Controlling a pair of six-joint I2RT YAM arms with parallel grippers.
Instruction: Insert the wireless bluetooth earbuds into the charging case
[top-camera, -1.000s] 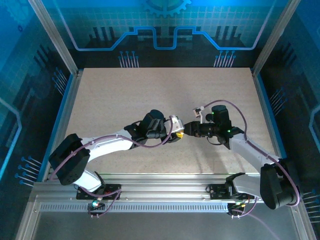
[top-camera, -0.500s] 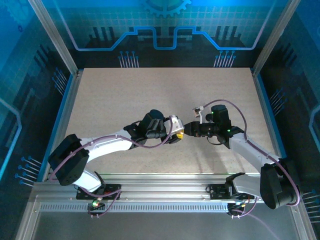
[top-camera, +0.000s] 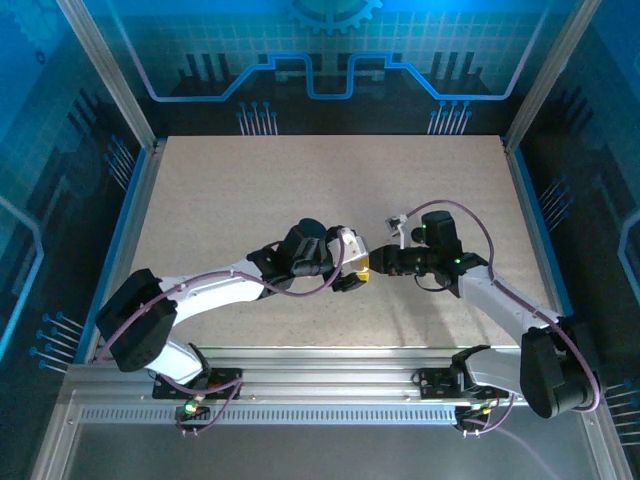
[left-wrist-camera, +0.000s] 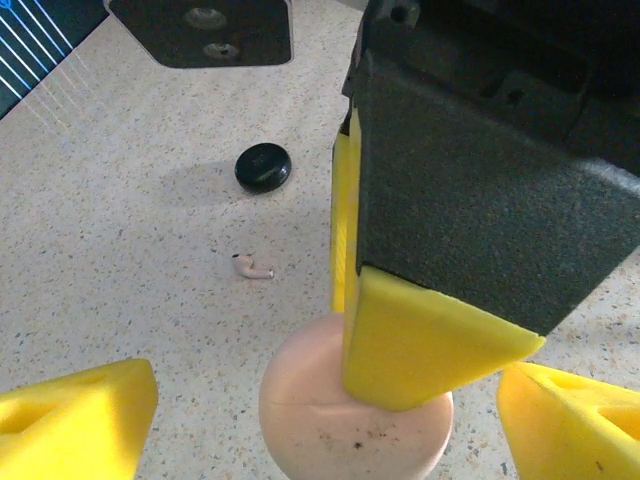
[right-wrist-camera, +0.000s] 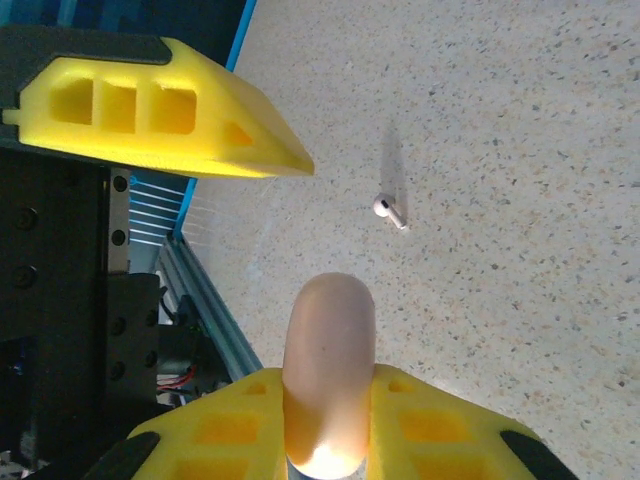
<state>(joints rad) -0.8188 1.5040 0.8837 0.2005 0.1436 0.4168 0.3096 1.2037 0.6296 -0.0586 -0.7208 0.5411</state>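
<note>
My right gripper (right-wrist-camera: 330, 410) is shut on the pink round charging case (right-wrist-camera: 330, 370), gripping it by its flat faces well above the table. In the left wrist view the case (left-wrist-camera: 320, 420) sits between my left gripper's (left-wrist-camera: 320, 430) wide-open yellow fingers (left-wrist-camera: 75, 425), which do not touch it. The right gripper's yellow finger (left-wrist-camera: 430, 345) overlaps the case there. From above, the two grippers meet nose to nose at mid-table, left (top-camera: 352, 266) and right (top-camera: 373, 262). One pale earbud (left-wrist-camera: 252, 268) lies loose on the table beyond the case, also seen from the right wrist (right-wrist-camera: 389, 211).
A black round disc (left-wrist-camera: 263, 166) lies on the table past the earbud. A dark mounting plate (left-wrist-camera: 205, 30) sits farther off. The speckled table (top-camera: 250, 190) stretches out behind both arms. The silver-grey rail (right-wrist-camera: 205, 310) runs along the near edge.
My left gripper's jaws have spread wide and let go of the pink case. The right gripper has closed a little more on the case. Both arms have barely moved.
</note>
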